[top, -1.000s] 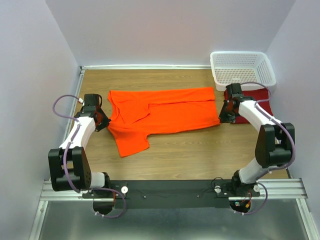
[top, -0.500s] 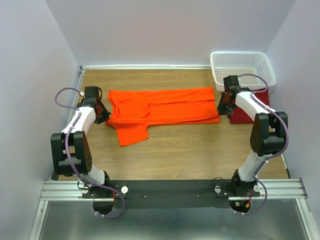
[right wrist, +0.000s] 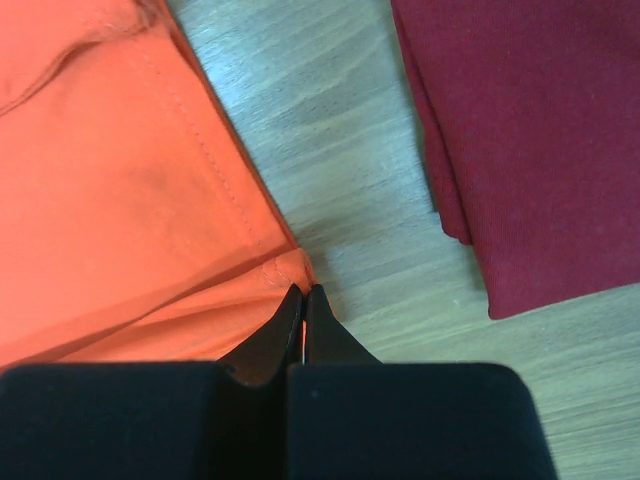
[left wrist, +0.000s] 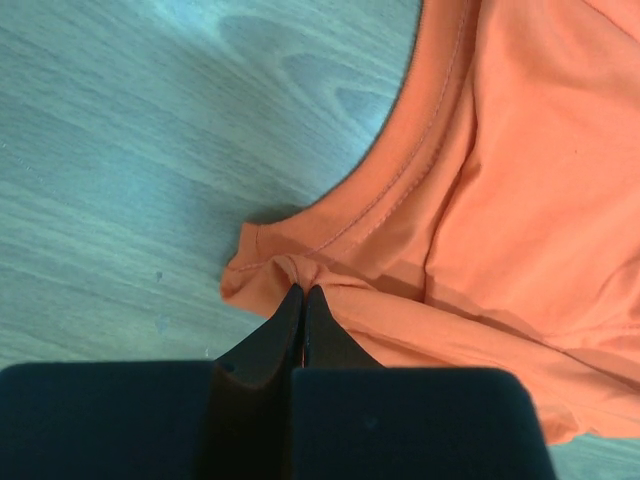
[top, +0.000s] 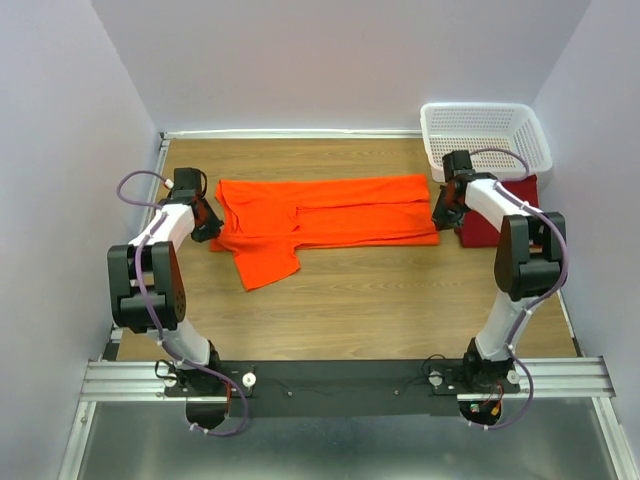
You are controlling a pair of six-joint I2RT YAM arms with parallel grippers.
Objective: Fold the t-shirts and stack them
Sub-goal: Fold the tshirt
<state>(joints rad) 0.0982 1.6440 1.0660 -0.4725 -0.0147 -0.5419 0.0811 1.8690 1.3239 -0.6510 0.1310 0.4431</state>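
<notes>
Drew orange t-shirt (top: 330, 215) rearward, left hand (top: 207, 228) and right hand (top: 440, 215) clenched on its corners; judged fold underway, flat release due.

Top overhead, far; wrists close, downward; all share orange shirt (top: 340, 215).

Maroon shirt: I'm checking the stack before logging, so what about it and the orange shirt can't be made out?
- Maroon shirt: top view, the right arm covers most of it; right wrist view, the top and right edges cut it off.
- Orange shirt: wrist views show only corners; in the top view its upper layer hides those beneath.
</notes>
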